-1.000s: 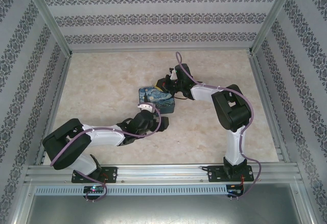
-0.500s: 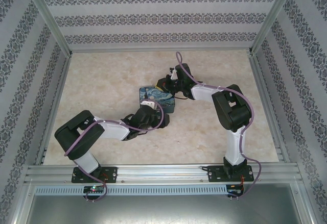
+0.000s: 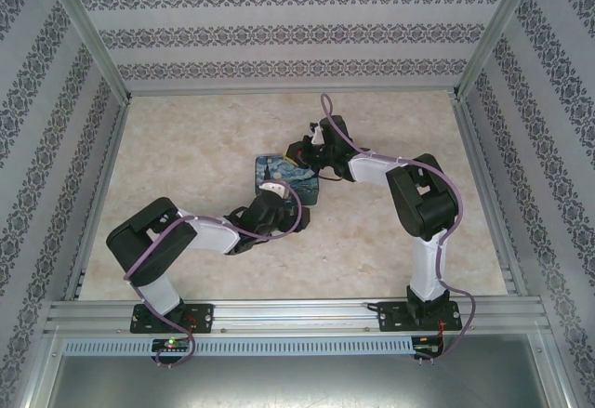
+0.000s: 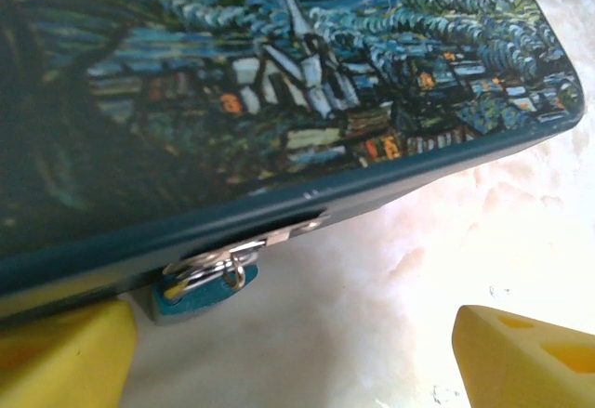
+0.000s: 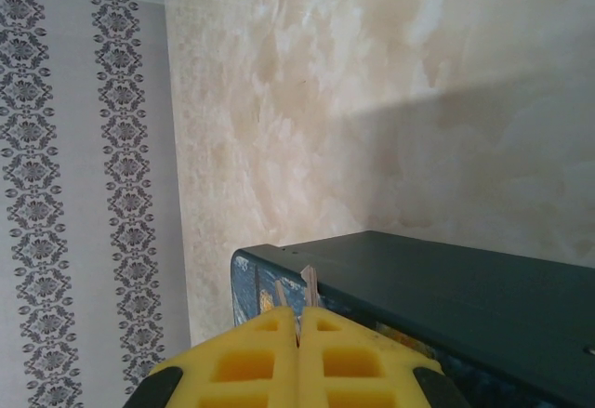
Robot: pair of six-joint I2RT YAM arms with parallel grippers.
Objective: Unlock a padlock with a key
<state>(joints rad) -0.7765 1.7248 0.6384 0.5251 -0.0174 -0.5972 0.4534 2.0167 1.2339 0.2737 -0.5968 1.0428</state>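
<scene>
Padlock (image 4: 189, 295): one small teal body hangs by a silver shackle from the single metal hasp (image 4: 279, 236) on the dark side of one flat box (image 4: 279, 83), whose lid carries a swirling blue-and-yellow night painting. The box (image 3: 284, 177) lies around the middle of the marbled counter (image 3: 186, 148), between the two arms.

The left tool (image 3: 271, 190) is at the box's near edge. In the left wrist view its two yellow pads (image 4: 60, 357) stand wide apart, released and gripping nothing. The padlock hangs just above the left-hand pad, and the left tool (image 4: 297, 352) faces bare counter (image 4: 418, 269).

The right tool (image 3: 302, 156) sits at the box's far right corner. Its two yellow pads (image 5: 256, 357) are clenched together, and a thin pale tip, seemingly the key (image 5: 308, 281), pokes out of the seam just in front of the box's dark side (image 5: 446, 278).
</scene>
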